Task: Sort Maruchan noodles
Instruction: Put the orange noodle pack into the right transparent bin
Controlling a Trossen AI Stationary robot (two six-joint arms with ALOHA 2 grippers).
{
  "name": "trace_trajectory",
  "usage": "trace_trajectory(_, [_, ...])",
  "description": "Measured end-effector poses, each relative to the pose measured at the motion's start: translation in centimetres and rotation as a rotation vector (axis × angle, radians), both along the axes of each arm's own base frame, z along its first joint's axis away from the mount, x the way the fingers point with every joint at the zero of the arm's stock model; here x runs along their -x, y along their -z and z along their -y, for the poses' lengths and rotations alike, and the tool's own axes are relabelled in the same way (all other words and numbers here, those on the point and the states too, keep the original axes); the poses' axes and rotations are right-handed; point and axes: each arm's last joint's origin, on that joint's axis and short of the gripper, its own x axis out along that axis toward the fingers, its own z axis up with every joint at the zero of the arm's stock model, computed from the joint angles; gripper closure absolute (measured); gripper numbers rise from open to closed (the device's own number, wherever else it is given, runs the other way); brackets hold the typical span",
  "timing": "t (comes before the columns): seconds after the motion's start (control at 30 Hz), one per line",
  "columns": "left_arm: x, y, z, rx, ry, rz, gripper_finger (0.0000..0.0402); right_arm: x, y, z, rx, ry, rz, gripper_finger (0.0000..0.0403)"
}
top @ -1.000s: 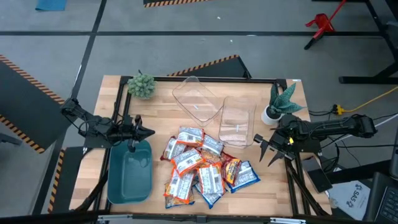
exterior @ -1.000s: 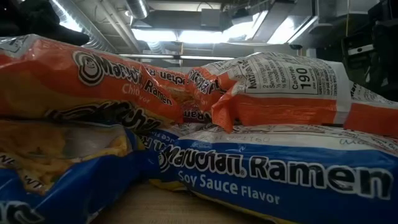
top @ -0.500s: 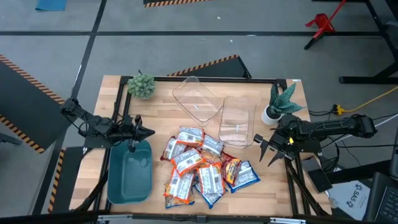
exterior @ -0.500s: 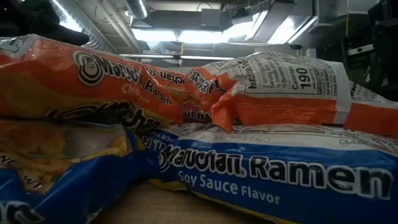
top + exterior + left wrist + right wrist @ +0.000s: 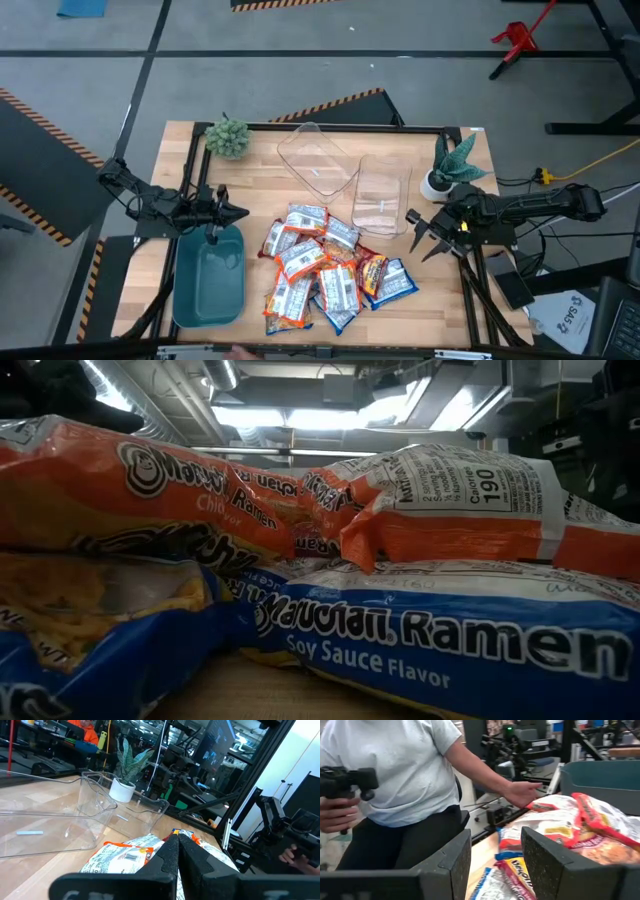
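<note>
The Maruchan noodles (image 5: 325, 265) lie in a loose heap of several orange, blue and red-brown packets on the wooden table's near middle, overlapping each other. In the low view an orange packet (image 5: 150, 490) rests on a blue soy-sauce packet (image 5: 450, 640). My left gripper (image 5: 238, 212) hangs shut over the teal bin's far end, left of the heap, holding nothing; its wrist view shows the shut fingertips (image 5: 176, 842) pointing at the packets (image 5: 125, 857). My right gripper (image 5: 418, 236) stands open to the right of the heap, empty, with packets (image 5: 560, 827) ahead of its fingers (image 5: 495, 845).
A teal bin (image 5: 208, 278) sits at the near left. Two clear containers (image 5: 318, 158) (image 5: 382, 195) stand behind the heap. A small green plant (image 5: 227, 137) and a potted plant (image 5: 450, 165) stand at the far corners. A person (image 5: 395, 780) stands by the near edge, one hand (image 5: 522, 792) reaching over it.
My right gripper has swung a little toward the table's left and far side, nearer the clear container, staying open. The packets and my left gripper have not moved.
</note>
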Motion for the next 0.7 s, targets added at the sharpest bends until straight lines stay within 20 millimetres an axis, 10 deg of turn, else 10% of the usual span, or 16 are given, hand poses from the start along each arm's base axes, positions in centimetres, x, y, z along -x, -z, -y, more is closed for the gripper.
trace_trajectory(0.7, [0.0, 0.0, 0.0, 0.0, -0.001, 0.0, 0.0401, -0.2, -3.0, 0.5, -0.123, 0.228, 0.215, 0.0242])
